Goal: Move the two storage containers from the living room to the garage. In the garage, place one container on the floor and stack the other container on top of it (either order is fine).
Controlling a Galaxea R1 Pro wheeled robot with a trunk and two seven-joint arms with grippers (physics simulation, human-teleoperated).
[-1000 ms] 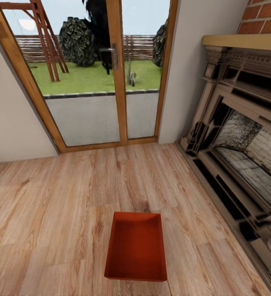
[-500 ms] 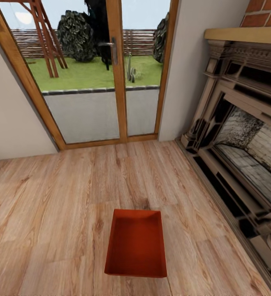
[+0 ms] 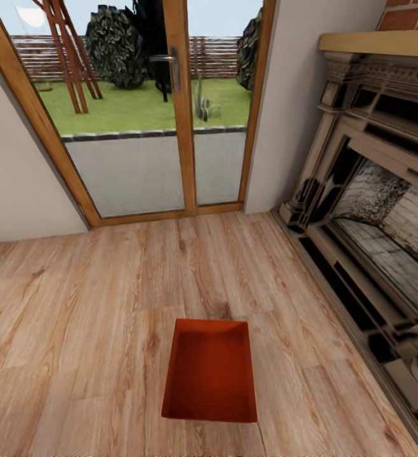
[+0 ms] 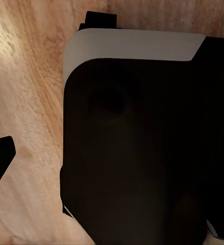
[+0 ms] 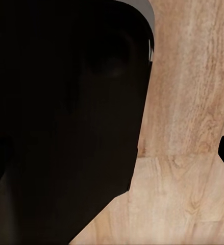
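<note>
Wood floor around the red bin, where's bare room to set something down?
The plank floor is bare left of the storage container toward the white wall, and ahead of it up to the glass garden doors. Its right side is tighter, hemmed in by the fireplace.

In front of me I see the light wood-plank floor [image 3: 94,304] of the living room. One red-orange storage container [image 3: 210,371] lies directly on it, open side up, with its long side pointing toward the glass garden doors [image 3: 151,108]. The base of the fireplace [image 3: 367,254] stands on the planks at the right, apart from the container.
</note>
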